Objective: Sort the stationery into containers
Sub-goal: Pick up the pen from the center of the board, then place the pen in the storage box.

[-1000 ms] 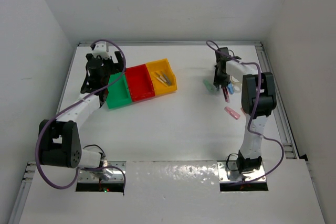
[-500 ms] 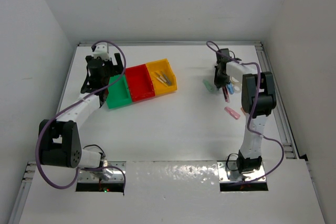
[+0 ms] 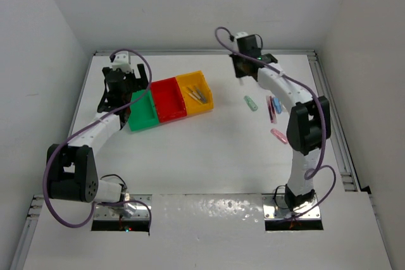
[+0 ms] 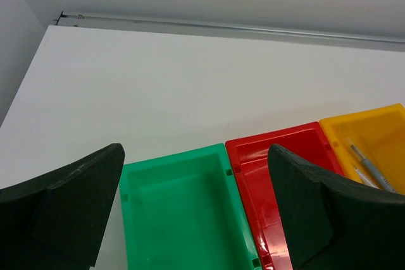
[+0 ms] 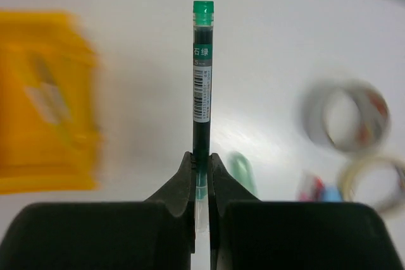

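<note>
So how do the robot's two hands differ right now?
The right hand is shut on a green pen; the left hand is open and empty. The left hand hangs by the green bin; the right hand is over bare table. Both are black.

White table (image 3: pixel 209 150), metal edge rail (image 4: pixel 221 28), white walls (image 3: pixel 190 4).

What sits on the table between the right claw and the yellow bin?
Nothing: the top view shows bare white table between the right claw, shut on a green pen, and the yellow bin.
</note>
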### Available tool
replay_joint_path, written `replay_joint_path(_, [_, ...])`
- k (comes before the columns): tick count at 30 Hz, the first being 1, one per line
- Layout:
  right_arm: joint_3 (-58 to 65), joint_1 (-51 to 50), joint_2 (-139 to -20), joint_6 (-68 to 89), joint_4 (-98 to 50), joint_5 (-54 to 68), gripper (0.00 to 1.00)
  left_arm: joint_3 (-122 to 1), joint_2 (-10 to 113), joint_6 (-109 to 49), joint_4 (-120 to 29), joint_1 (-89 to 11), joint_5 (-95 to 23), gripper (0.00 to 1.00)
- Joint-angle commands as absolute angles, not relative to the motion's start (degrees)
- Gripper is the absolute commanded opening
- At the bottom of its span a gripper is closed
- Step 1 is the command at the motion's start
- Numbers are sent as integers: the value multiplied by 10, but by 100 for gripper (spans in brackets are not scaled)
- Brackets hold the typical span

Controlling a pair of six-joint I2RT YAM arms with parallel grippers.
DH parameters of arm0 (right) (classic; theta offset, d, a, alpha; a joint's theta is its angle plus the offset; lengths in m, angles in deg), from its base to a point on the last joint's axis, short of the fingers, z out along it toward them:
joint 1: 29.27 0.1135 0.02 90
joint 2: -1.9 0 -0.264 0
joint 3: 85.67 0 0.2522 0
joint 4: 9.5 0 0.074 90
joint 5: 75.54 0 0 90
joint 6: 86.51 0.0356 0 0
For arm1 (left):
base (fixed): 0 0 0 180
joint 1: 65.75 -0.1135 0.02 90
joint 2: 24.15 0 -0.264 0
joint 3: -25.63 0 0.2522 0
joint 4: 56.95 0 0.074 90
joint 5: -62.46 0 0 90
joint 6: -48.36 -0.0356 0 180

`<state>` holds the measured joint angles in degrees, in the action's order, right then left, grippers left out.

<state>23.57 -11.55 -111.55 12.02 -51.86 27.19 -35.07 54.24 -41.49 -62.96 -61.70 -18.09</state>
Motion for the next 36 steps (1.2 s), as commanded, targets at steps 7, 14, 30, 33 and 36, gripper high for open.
replay_joint_path(7, [491,19,-1295,78,-454,150,0,-356,526,-401,-646,-628,-166,94])
replay_joint_path(14, [417,36,-1300,107,-382,153,0,-335,518,-391,-653,-632,-171,94])
replay_joint_path(30, [367,49,-1277,117,-392,148,46,-337,526,-394,-676,-632,-179,93])
replay_joint_path(33, [385,48,-1245,117,-396,149,55,-339,527,-394,-674,-632,-182,93])
replay_joint_path(36, [376,28,-1184,138,-394,147,52,-342,529,-395,-672,-632,-186,93])
